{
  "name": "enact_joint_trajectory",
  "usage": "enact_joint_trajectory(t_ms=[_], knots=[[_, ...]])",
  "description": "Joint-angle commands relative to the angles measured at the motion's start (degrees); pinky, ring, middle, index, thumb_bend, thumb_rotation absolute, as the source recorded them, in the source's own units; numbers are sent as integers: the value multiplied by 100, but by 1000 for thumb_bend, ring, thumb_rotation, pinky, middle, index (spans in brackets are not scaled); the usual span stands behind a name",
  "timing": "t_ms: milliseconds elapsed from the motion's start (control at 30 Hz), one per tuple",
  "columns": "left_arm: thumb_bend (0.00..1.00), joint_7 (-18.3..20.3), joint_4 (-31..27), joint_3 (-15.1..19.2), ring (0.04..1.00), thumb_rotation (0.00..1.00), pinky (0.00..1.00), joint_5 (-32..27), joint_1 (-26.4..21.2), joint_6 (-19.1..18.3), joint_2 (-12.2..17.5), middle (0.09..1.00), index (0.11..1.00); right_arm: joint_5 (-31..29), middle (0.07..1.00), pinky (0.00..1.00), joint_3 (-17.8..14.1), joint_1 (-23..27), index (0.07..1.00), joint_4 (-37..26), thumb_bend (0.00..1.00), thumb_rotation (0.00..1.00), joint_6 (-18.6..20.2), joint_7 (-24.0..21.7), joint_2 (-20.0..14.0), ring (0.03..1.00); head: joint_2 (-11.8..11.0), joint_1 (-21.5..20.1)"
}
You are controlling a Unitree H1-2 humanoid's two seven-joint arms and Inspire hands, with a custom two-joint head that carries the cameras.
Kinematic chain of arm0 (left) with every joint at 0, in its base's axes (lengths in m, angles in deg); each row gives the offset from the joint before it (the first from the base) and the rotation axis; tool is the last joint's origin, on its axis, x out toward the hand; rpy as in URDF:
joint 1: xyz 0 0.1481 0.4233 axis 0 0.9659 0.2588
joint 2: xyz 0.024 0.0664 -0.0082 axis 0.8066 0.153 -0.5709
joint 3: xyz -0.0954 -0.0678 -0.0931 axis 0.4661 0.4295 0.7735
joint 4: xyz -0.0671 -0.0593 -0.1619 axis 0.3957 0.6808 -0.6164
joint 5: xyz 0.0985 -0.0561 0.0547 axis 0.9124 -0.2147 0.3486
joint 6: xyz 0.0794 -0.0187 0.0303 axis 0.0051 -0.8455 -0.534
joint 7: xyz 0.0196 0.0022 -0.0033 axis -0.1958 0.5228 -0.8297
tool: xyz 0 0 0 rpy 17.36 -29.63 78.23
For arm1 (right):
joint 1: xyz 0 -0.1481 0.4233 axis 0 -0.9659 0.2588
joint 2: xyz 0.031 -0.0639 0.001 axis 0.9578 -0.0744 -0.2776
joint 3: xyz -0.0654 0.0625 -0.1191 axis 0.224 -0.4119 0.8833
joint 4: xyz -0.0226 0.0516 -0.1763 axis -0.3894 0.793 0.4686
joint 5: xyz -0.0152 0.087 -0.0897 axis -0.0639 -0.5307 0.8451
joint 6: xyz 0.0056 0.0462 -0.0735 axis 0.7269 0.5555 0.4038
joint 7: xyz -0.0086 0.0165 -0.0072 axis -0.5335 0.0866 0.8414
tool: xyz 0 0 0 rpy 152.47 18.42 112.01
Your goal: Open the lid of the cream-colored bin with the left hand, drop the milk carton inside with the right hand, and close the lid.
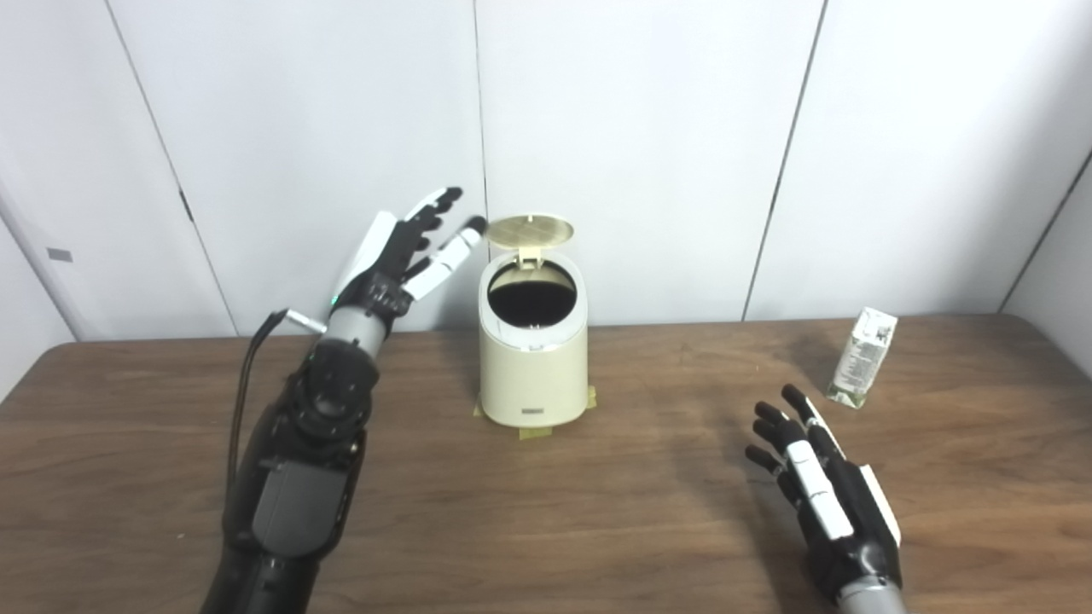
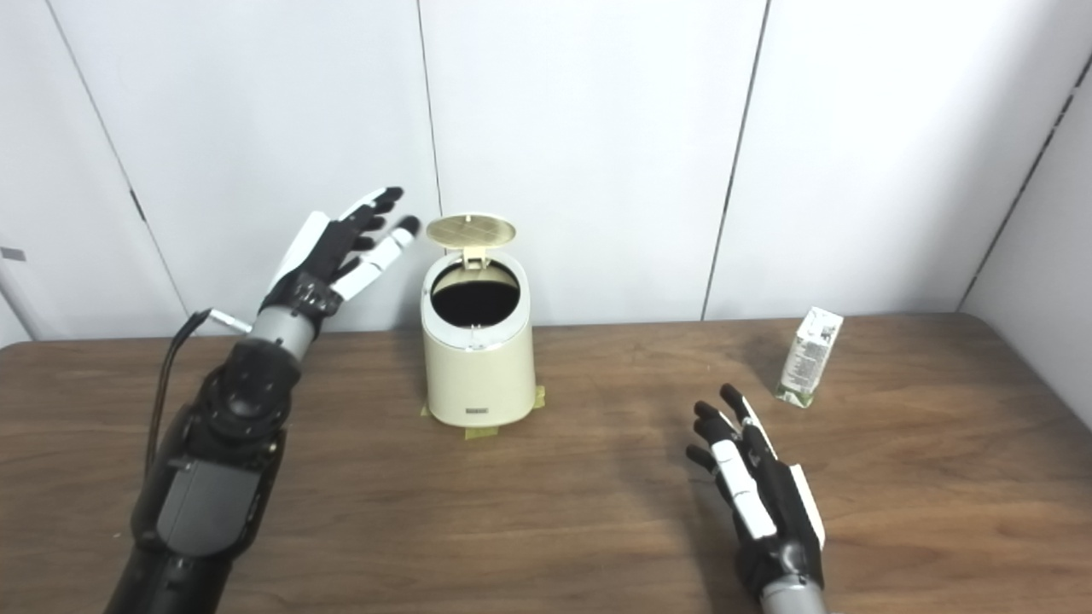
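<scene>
- Cream-colored bin point(image 1: 533, 358) near the table's point(image 1: 597, 512) back edge, lid point(image 1: 530, 229) raised.
- Left robot hand point(image 1: 401, 256) spread wide, empty, beside the lid.
- Right robot hand point(image 1: 819, 477) splayed, empty, short of the milk carton point(image 1: 862, 357) by the back-right corner.

1. The left arm reaches up and far on the left side; the left hand point(image 1: 397, 256) is raised, fingers spread apart, holding nothing.
2. The right hand point(image 1: 819, 486) is low and near on the right side, fingers apart, empty.
</scene>
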Motion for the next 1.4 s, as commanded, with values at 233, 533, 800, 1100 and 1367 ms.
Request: enact_joint_trajectory(t_ms=[233,533,800,1100,1367], knots=[[580,-459,-1060,508,939,1000,911,-901,1029,72,-550,977,989,18,865,816,41,118,919,-399,655,676,-109,-93,-78,886,34,-17],[534,-599,-1627,704,929,1000,917,-1455,2007,236,-670,948,979,36,873,830,73,63,925,-567,607,677,-127,-110,-153,893,101,-83],[542,-496,-1625,785,952,1000,950,-1938,2472,263,-508,961,989,-120,933,865,-198,176,972,-429,571,605,-335,-41,-189,932,241,-434],[504,-445,-1523,885,952,1000,965,-2278,2416,233,-199,961,1000,1089,893,774,-292,427,915,-1017,515,496,219,373,-520,863,469,-1159],[521,-404,-1488,889,974,1000,999,-2507,2405,111,-88,979,1000,2821,811,704,-321,756,851,-1109,679,238,880,567,-1122,785,468,-1434]])
